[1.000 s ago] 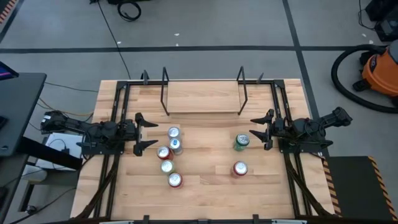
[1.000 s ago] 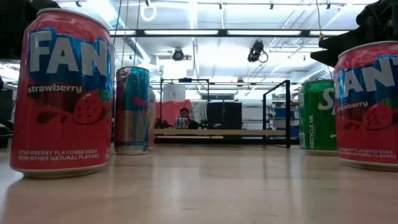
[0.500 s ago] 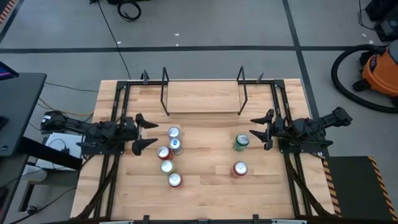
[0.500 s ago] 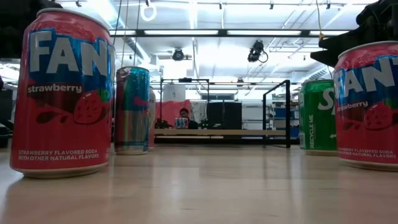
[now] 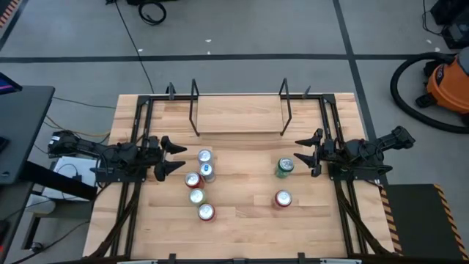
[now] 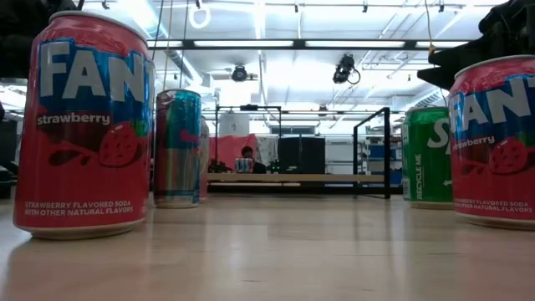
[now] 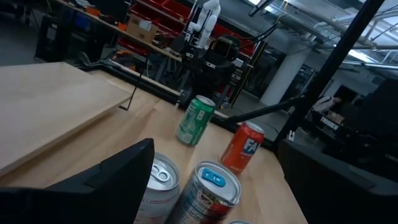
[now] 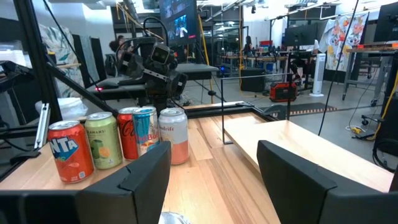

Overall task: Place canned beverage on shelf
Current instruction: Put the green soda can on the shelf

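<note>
The shelf, a light-wood plank with thin black rod uprights, stands at the table's far middle, its plank also in the low view. Several cans stand upright on their bases on the table. A cluster is left of centre: a silver can, a blue-topped can, a red can and two more nearer. A green can and a red Fanta can stand to the right. My left gripper is open, level, just left of the cluster. My right gripper is open, level, right of the green can.
Black frame rails run along both table sides under the arms. Bare wood lies between the two can groups and in front of the shelf. An orange vacuum stands on the floor beyond the table's right. A person sits far behind the shelf.
My left gripper has rolled about the line it points along while staying in place; its fingers stand tilted now. The cans and my right gripper have kept still.
</note>
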